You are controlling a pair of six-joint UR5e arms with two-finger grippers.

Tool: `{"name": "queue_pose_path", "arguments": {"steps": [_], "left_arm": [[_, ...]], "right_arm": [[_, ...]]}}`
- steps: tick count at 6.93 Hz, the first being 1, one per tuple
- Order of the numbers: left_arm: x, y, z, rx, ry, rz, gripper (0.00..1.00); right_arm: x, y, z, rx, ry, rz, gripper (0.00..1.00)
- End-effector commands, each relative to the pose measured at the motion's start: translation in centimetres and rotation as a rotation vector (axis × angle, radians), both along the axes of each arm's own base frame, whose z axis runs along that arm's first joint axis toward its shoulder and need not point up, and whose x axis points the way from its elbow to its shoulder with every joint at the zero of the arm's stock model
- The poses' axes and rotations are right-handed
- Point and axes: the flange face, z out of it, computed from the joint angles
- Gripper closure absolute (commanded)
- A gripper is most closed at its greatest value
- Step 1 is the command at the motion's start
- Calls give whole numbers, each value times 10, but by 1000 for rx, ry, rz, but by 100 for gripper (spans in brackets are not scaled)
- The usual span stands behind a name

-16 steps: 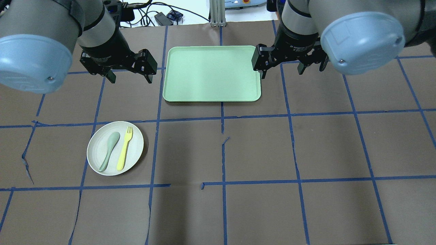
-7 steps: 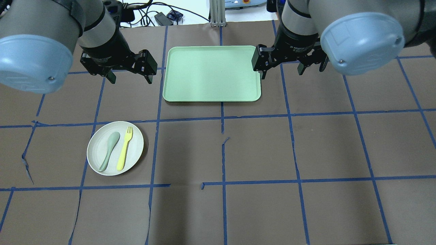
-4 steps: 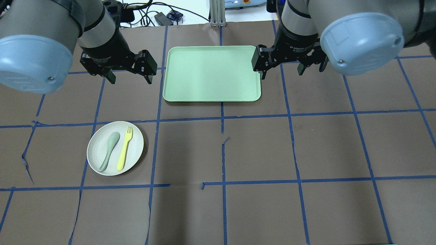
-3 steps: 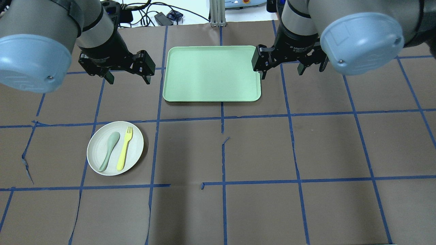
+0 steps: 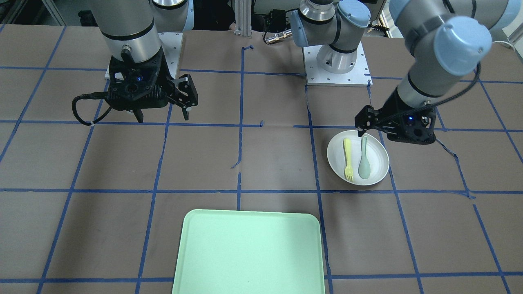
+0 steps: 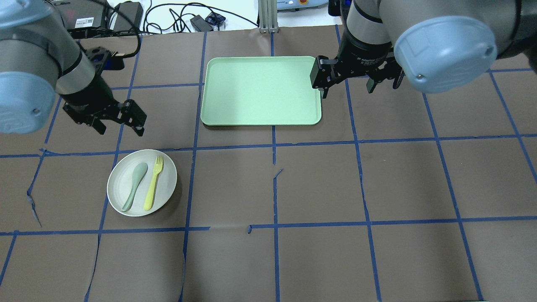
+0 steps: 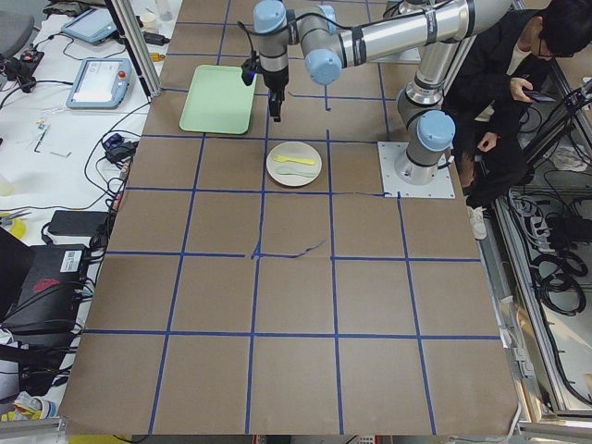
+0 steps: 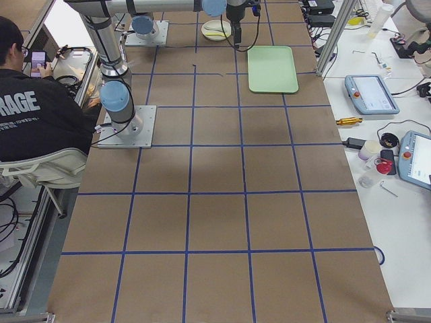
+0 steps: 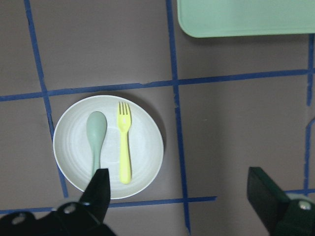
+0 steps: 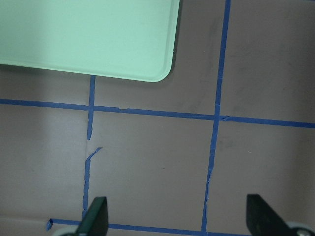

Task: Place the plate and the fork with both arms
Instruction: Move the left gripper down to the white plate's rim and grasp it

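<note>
The round white plate [image 6: 166, 178] lies on the table's left side. The pale yellow fork [image 6: 152, 184] and a grey-green spoon [image 6: 135, 186] lie side by side on it. My left gripper [image 6: 121, 130] hangs open and empty just beyond the plate's far edge, above the table. Its wrist view looks down on the plate [image 9: 147, 142] and fork [image 9: 124, 142] between its spread fingers [image 9: 96, 191]. From the front, the left gripper [image 5: 394, 136] sits by the plate's [image 5: 380, 163] robot-side rim. My right gripper [image 6: 347, 90] is open and empty at the tray's right edge.
A pale green rectangular tray [image 6: 260, 90] lies at the far centre, and it shows in the front view [image 5: 249, 253] too. Blue tape lines grid the brown table cover. Cables and devices lie beyond the far edge. A person sits behind the robot.
My left arm has swung from beside the tray's left edge down and leftwards to just beyond the plate, still open. The right arm, plate, fork and tray have not moved.
</note>
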Motion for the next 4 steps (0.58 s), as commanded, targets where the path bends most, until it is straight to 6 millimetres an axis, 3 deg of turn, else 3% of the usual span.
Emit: {"name": "queue_pose_path", "arguments": {"steps": [1,2,3,4], "left_arm": [[75,23,-94,-59,-10,8,12],[87,40,-132,-70,-14,10,12],[103,51,-155,-71,-8,42,21],[109,52,-162,-67,9,55,42]], "right_arm": [[0,0,-1,2,0,-1,0],[0,0,-2,3,1,1,0],[0,0,0,0,0,1,0],[0,0,-1,2,0,1,0]]}}
